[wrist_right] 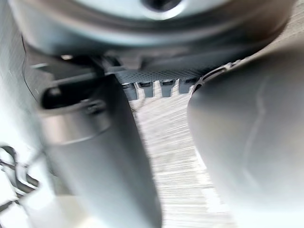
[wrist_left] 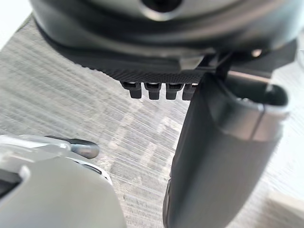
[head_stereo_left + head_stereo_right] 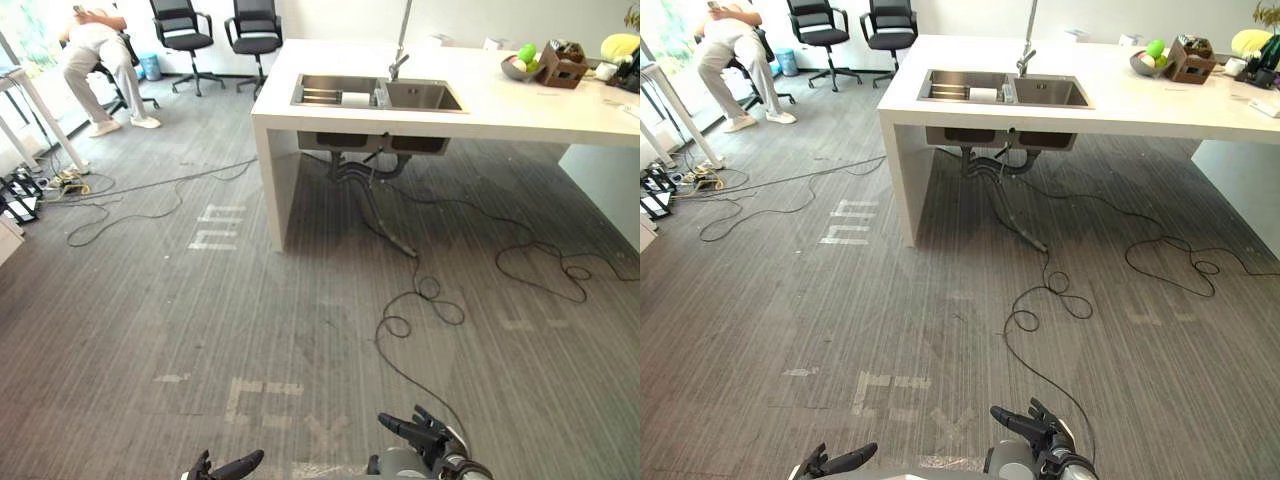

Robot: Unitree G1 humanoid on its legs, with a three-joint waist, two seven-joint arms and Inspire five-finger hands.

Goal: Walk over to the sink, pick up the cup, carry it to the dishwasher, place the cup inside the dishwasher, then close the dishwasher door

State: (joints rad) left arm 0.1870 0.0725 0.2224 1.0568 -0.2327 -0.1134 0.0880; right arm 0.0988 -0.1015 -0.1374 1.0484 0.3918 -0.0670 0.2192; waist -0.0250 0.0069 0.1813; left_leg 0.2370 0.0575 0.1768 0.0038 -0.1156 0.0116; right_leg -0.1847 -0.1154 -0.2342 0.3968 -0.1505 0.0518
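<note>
A steel double sink (image 3: 425,97) is set in a white counter (image 3: 500,112) several steps ahead, with a tall faucet (image 3: 399,62) behind it. A small pale cup-like thing (image 3: 381,95) stands on the divider between the basins, too small to make out well. A white item (image 3: 355,99) lies in the left basin. My left hand (image 3: 228,467) and right hand (image 3: 422,434) hang low over the grey floor, far from the counter. Both are open and empty. The wrist views show straight fingers (image 2: 156,90) and a thumb (image 1: 95,156) over bare carpet.
Black cables (image 3: 420,290) snake over the floor between me and the counter. A person (image 3: 100,50) sits at the back left beside two office chairs (image 3: 185,35). A fruit bowl (image 3: 521,65) and a brown box (image 3: 560,65) stand on the counter's right. Pale tape marks (image 3: 215,230) dot the carpet.
</note>
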